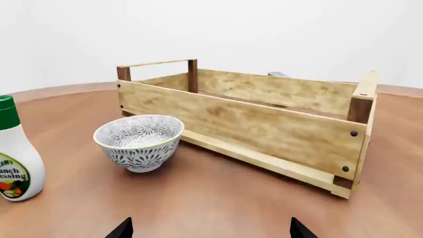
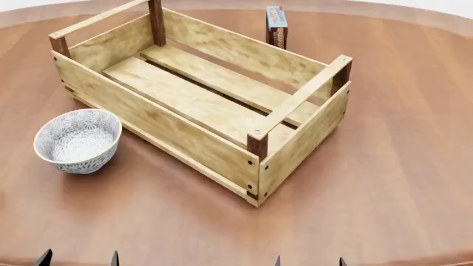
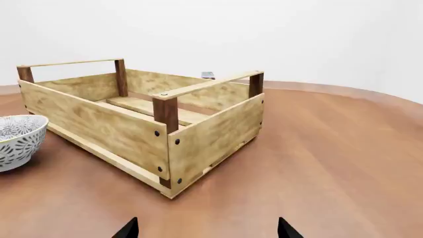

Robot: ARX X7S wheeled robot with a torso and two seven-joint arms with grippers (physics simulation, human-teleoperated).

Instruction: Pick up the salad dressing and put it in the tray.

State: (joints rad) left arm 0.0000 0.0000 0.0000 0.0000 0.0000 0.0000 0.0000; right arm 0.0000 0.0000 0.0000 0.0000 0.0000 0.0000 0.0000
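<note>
The salad dressing (image 1: 15, 153), a white bottle with a dark-green cap and a ranch label, stands upright on the table; it shows only in the left wrist view, beside the white patterned bowl, and is out of the head view. The tray (image 2: 199, 100), an empty crate of light wooden slats with dark corner posts, sits mid-table and also shows in the left wrist view (image 1: 264, 124) and the right wrist view (image 3: 132, 124). My left gripper (image 2: 78, 259) and right gripper (image 2: 309, 261) are open and empty at the table's near edge, well short of the tray.
A white patterned bowl (image 2: 77, 141) stands left of the crate, between it and the bottle (image 1: 140, 141). A small red-and-blue carton (image 2: 276, 26) stands behind the crate's far side. The round brown table (image 2: 399, 166) has bare surface to the right.
</note>
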